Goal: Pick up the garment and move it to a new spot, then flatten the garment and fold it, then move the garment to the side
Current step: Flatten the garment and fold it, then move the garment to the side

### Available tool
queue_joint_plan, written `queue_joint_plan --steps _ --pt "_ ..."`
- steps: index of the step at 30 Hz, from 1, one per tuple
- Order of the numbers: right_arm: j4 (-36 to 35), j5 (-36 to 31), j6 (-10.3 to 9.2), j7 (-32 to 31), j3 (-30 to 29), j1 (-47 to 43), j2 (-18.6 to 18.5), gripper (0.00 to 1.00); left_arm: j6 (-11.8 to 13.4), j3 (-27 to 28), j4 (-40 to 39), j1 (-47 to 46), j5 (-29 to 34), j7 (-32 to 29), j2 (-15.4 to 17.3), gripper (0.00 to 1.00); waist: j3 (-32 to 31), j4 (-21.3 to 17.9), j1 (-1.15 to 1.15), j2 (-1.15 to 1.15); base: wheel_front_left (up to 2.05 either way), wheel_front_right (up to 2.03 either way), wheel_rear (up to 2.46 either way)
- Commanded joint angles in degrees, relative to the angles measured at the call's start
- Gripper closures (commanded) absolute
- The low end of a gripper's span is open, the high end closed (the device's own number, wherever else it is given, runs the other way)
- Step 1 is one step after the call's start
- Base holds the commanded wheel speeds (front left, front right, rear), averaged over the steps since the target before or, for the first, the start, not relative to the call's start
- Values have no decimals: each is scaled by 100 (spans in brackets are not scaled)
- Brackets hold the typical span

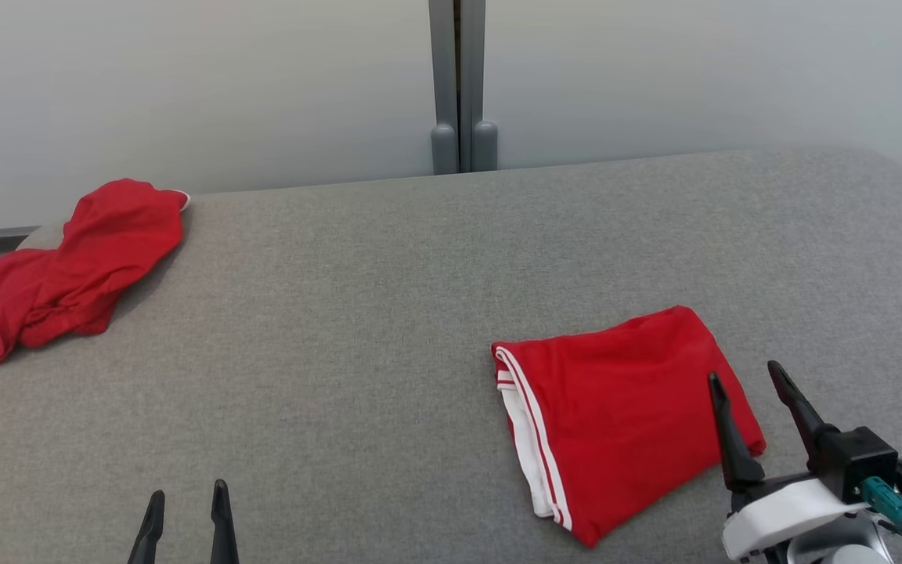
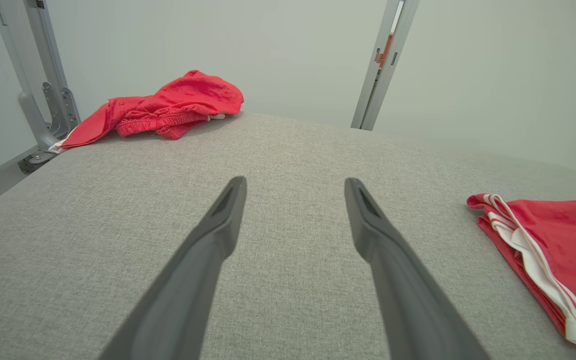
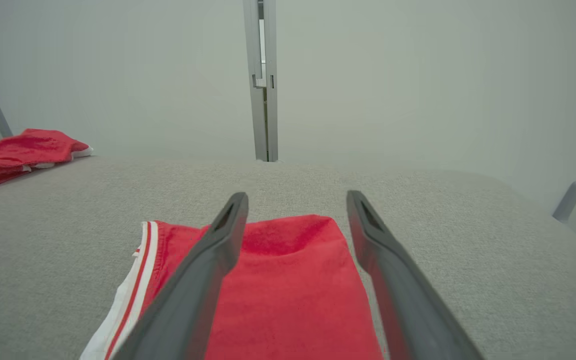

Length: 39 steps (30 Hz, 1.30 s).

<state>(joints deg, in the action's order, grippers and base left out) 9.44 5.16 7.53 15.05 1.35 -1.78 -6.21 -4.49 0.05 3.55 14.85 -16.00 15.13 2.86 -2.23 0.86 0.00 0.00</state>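
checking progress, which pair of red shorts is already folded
The red shorts with white stripes by the right hand; the other pair lies crumpled at the far left.

The head view looks forward and down over the grey counter. The left wrist view skims low across it toward the far wall. The right wrist view sits close over the folded red garment. All three share the crumpled red garment at frame left.

Looks like a lab rig; blank pale panels (grey metal posts between); cloth-covered table.
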Motion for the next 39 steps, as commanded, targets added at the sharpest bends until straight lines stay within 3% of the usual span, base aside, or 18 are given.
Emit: queue_joint_plan --steps 1,16,23,31,39 --pt "39 2 -8 15 -51 -104 -23 0 -19 5 2 109 26 0 8 0 -8 -2 0 0 0 0 0" --pt "321 20 -8 17 -185 -106 -50 0 -23 -74 33 160 -38 0 8 0 35 13 0 0 0 0 0" --pt "622 371 -8 -67 -110 445 -186 0 -41 -99 19 59 0 0 8 0 211 6 0 0 0 0 0" --pt "1421 993 -9 -2592 410 1784 -941 0 -106 -211 70 -306 -5 0 9 0 729 184 0 0 0 0 0" --pt "2286 939 -8 -3645 615 2533 -1212 0 -153 -274 184 -640 -102 0 9 0 1100 469 0 0 0 0 0"
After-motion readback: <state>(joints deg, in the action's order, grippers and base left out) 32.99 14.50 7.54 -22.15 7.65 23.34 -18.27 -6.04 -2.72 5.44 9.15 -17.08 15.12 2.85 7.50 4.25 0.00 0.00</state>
